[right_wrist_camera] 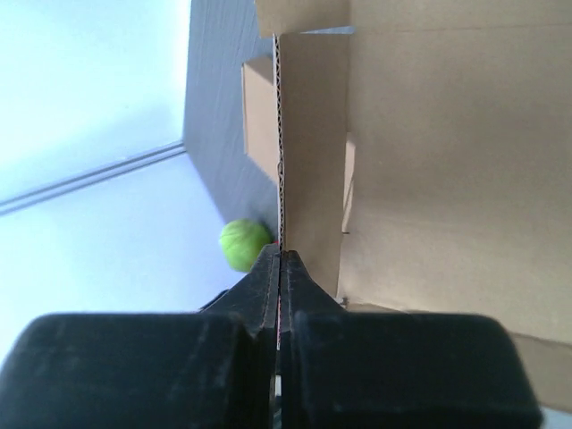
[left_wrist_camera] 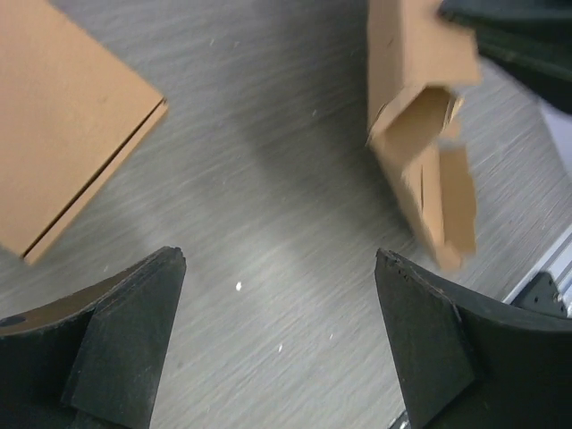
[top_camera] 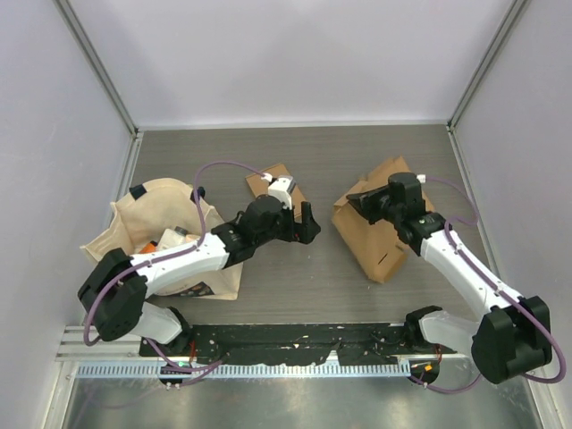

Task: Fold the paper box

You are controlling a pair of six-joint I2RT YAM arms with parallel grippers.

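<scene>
At right gripper (right_wrist_camera: 280, 261): clamped tight on the corrugated edge of a raised flap of the paper box (top_camera: 382, 239). At left gripper (left_wrist_camera: 279, 261): spread wide, holding nothing, hovering over table (left_wrist_camera: 268, 179) between box and flat cardboard piece (left_wrist_camera: 63, 116). Held up off the table, right of centre, half-formed. Probably light, stiff across panels, giving only at creases, easily dented; best taken by flap edges. Long axis roughly far-to-near, open end seemingly toward left arm.

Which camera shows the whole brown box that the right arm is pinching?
The top external view: the whole paper box is visible there, with the right gripper shut on one edge. The right wrist view shows only the pinched cardboard edge close up; the left wrist view catches one blurry open end.
</scene>
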